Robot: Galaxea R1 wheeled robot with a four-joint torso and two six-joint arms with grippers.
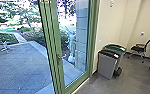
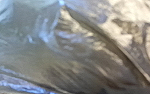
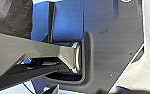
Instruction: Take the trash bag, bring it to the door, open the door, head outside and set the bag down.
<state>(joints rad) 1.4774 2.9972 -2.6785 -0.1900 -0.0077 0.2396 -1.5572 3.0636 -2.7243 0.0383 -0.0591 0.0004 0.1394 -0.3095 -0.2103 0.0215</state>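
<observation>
Flat paving [image 1: 21, 67] borders the glass door [image 1: 57, 47], trash bag [image 2: 78, 50] glossily creased

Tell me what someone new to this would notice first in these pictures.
Probably the green door frame standing tall in the middle of the head view, with the bright paved yard to its left. Next would come the crinkled, shiny trash bag, seen very close up in the left wrist view. Indoors, right of the frame, two bins stand by the pale wall.
</observation>
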